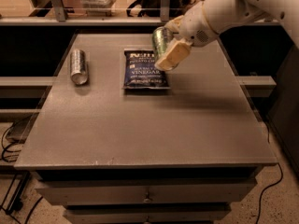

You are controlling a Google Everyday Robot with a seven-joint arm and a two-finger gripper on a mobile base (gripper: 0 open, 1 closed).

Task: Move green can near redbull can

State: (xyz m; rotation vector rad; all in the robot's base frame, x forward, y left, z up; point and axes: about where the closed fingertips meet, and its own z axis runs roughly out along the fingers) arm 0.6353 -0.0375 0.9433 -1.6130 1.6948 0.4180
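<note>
Green can (161, 40) hangs clear of the table (140, 134), clamped in my gripper (167, 51) over the bag's (145, 70) right edge. So I judge the pick done, with the carry left and the set-down by the redbull can (78, 66), lying well apart, still to do. I count one table, one bag, one green can, one redbull can.

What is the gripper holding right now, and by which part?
The gripper holds the green can by its side wall, in the air over the far right corner of the chip bag.
</note>
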